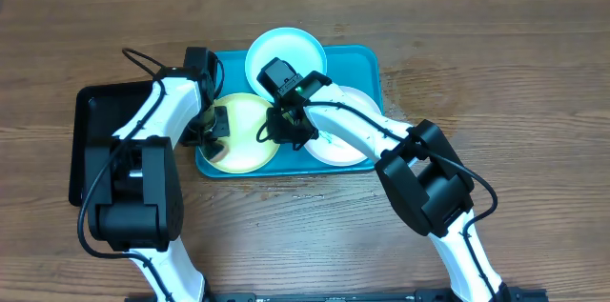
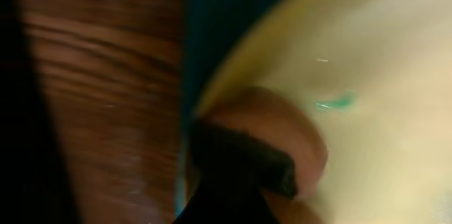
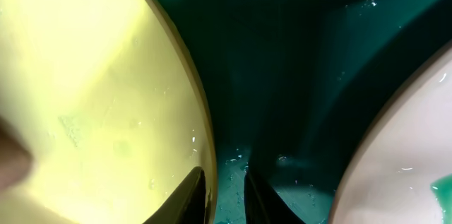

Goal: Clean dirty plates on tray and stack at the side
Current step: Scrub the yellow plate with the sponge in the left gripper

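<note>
Overhead: left gripper (image 1: 216, 130) fingers pressed together, nine o'clock of glossy round yellow-green plate (image 1: 244, 138); right gripper (image 1: 284, 130) narrowly parted, three o'clock.

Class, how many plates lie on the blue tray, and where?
3. The light blue plate at the tray's far edge; the yellow-green plate near left; the white plate near right, partly hidden under the right arm.

The setting was a robotics test bench in a laboratory-type space. Two white-and-black jointed arms, the left arm (image 1: 152, 121) and the right arm (image 1: 362, 130), entered from the lower edge of the frame, with an exposed black cable (image 1: 133, 56) at upper left. A wood-grain table (image 1: 534, 35) carried staged props: a turquoise tray (image 1: 357, 59) of plastic plates (image 1: 286, 45) at centre and a black tray (image 1: 100, 111) at left.
</note>
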### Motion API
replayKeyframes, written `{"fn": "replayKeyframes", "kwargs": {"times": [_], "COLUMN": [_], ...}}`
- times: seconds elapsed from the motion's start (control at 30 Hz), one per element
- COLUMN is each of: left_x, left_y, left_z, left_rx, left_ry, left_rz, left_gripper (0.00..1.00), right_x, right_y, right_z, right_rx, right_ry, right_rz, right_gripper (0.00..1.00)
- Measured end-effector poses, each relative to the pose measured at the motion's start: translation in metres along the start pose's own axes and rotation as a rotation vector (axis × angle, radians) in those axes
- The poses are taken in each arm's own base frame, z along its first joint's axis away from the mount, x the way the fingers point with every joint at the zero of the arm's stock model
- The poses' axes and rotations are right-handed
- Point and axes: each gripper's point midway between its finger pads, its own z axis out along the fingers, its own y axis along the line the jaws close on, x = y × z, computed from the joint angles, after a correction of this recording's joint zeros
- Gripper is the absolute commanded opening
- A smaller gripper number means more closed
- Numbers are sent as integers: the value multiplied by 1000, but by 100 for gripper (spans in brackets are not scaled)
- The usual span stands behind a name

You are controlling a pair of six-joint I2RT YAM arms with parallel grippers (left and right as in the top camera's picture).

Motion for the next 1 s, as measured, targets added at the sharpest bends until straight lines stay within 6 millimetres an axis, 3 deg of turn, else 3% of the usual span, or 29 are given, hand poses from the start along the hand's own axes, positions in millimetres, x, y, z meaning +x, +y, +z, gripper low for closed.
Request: {"fn": "replayKeyframes", "kwargs": {"times": [0.27, 0.43, 0.57, 0.8, 1.0], "left_x": [-17, -37, -40, -25, -32], "left_y": [9, -29, -61, -75, -61], "left_z": [-22, -33, -41, -26, -9], "left_rx": [-49, 194, 382, 455, 360], "left_ry": [-38, -81, -87, -51, -112], "left_rz": [-27, -43, -29, -20, -30], "left_gripper": [4, 4, 4, 4, 4], "right_x": [1, 1, 1, 1, 1], "right_y": [3, 3, 3, 3, 3], "right_z": [0, 0, 0, 0, 0], "right_rx": [-8, -9, -10, -10, -9], "right_ry": [2, 2, 0, 0, 1], "right_rz": [-20, -25, -26, -29, -29], "right_gripper": [21, 21, 21, 21, 21]}}
